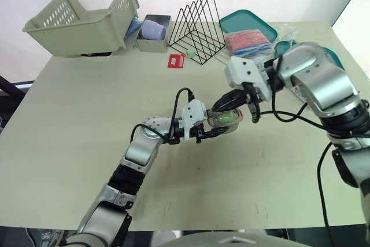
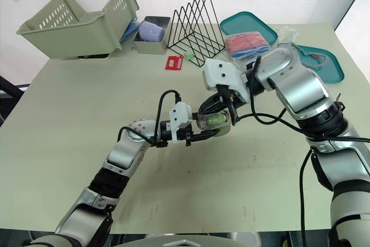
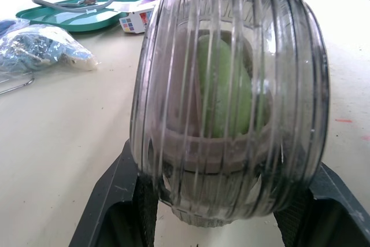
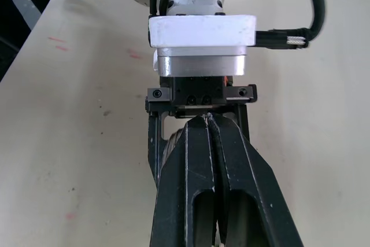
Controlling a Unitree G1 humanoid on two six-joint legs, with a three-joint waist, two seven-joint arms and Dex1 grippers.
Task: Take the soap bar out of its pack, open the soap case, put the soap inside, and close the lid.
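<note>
Your left gripper (image 1: 221,124) pinches the case (image 3: 231,102) over the table (image 1: 87,143), soap (image 3: 222,91) already inside, so unpacking and loading look done. Your right gripper (image 4: 209,125), fingers pressed together, sits against the case's top. The lid seems open, though I can't be sure; only closing it is left.

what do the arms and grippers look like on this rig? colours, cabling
Both arms: silver-grey shells, black joints, loose black cables looping outside. A white block sits at each wrist. The left gripper and right gripper each have two black fingers; the right's show long slots.
</note>
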